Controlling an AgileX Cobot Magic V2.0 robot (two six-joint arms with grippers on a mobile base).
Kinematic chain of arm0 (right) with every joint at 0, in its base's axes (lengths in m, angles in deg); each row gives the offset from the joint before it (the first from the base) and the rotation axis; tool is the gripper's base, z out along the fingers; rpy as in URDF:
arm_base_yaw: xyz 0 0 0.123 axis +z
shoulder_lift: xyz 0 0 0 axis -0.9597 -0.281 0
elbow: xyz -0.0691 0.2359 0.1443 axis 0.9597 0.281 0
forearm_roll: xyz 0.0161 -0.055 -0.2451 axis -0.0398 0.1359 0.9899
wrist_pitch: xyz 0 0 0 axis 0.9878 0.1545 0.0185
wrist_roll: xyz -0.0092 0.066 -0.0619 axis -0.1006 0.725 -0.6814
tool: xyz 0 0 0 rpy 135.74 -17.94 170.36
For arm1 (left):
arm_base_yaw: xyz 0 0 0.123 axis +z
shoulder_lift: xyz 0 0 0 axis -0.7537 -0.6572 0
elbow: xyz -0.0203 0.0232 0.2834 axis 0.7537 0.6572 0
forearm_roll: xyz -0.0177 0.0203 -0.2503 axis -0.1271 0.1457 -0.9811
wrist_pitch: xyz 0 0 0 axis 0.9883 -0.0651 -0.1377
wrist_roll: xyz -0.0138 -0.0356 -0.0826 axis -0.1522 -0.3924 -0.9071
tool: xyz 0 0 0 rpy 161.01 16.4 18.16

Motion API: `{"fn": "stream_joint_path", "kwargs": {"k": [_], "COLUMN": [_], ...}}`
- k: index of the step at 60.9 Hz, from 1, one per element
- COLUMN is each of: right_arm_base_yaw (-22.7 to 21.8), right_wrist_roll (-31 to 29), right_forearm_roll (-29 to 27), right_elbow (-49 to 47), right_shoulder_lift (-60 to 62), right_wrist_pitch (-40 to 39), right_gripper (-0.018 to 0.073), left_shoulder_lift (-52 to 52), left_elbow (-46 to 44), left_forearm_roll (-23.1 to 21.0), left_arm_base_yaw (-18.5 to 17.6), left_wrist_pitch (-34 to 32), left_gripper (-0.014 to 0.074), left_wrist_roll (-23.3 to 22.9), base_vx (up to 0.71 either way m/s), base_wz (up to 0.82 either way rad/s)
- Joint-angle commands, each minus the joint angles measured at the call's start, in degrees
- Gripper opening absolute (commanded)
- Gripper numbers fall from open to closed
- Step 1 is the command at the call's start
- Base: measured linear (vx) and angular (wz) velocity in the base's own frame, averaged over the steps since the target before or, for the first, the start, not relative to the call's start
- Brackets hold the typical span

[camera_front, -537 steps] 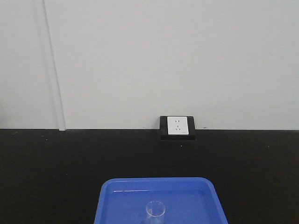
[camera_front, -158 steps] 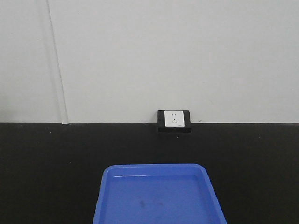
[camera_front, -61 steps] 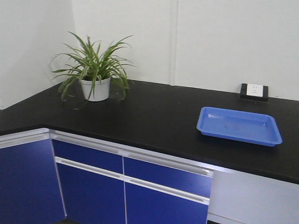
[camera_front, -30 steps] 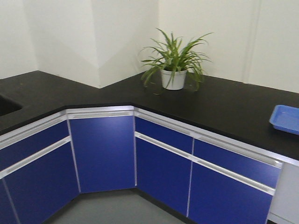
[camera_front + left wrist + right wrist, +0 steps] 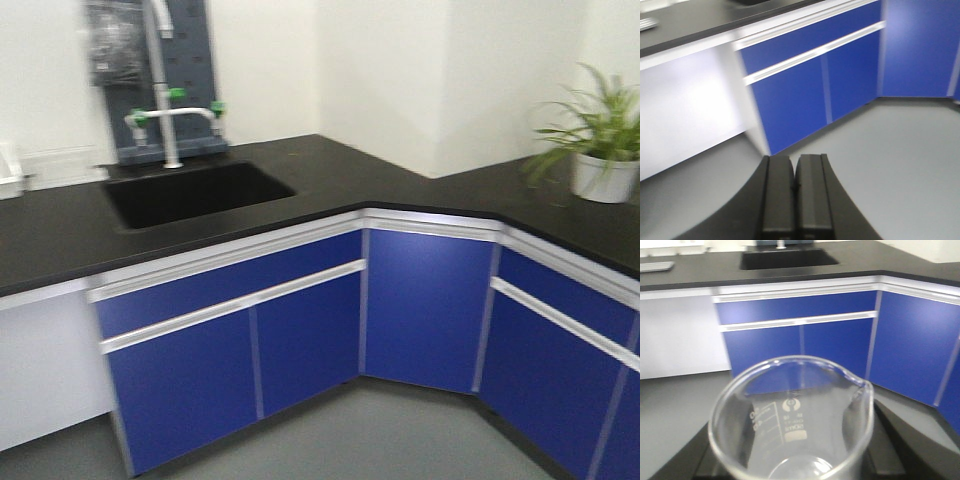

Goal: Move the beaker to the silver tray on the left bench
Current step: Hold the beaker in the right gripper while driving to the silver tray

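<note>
My right gripper (image 5: 790, 460) is shut on a clear glass beaker (image 5: 790, 415) with white printed markings; the beaker is upright, held above the grey floor. A silver tray (image 5: 655, 266) lies on the black bench at the far upper left of the right wrist view; its corner also shows in the left wrist view (image 5: 646, 23). My left gripper (image 5: 795, 195) is shut and empty, its black fingers pressed together over the floor. Neither gripper shows in the front view.
A black L-shaped bench (image 5: 330, 170) runs over blue cabinet doors (image 5: 300, 330). A black sink (image 5: 190, 190) with a grey tap (image 5: 165, 100) is set into its left part. A potted plant (image 5: 600, 150) stands at the right. Grey floor (image 5: 400, 440) lies in front.
The view has swung left along the bench: the blue tray is gone from sight, the plant has moved to the right edge, and the sink and tap have come into view.
</note>
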Motion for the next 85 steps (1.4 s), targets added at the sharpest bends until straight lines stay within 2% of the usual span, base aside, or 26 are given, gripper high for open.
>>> {"fn": "stream_joint_path", "kwargs": {"k": [1, 21, 44, 85], "right_arm_base_yaw": [-0.1, -0.1, -0.1, -0.1], "right_wrist_roll": [-0.43, -0.43, -0.43, -0.43], "right_forearm_roll": [0.38, 0.38, 0.38, 0.38], "right_elbow": [-1.6, -1.6, -1.6, -1.6], "right_shoulder_lift": [-0.21, -0.21, -0.21, -0.21], "right_wrist_pitch": [-4.72, -4.67, -4.61, -4.66], "right_gripper": [-0.0011, -0.0011, -0.0011, -0.0011], "left_shoulder_lift": [0.41, 0.41, 0.41, 0.41], "left_elbow": [1.14, 1.14, 1.14, 1.14], "left_forearm_roll": [-0.16, -0.16, -0.16, -0.16], "left_arm_base_yaw": [-0.33, -0.33, -0.33, -0.33], "left_wrist_pitch": [-4.33, -4.33, -4.33, -4.33], "left_gripper": [0.0001, 0.0001, 0.0001, 0.0001], "left_wrist_roll": [-0.1, -0.1, -0.1, -0.1], "base_vx": [-0.18, -0.13, -0.02, 0.16], "base_wz": [0.7, 0.53, 0.25, 0.42]}}
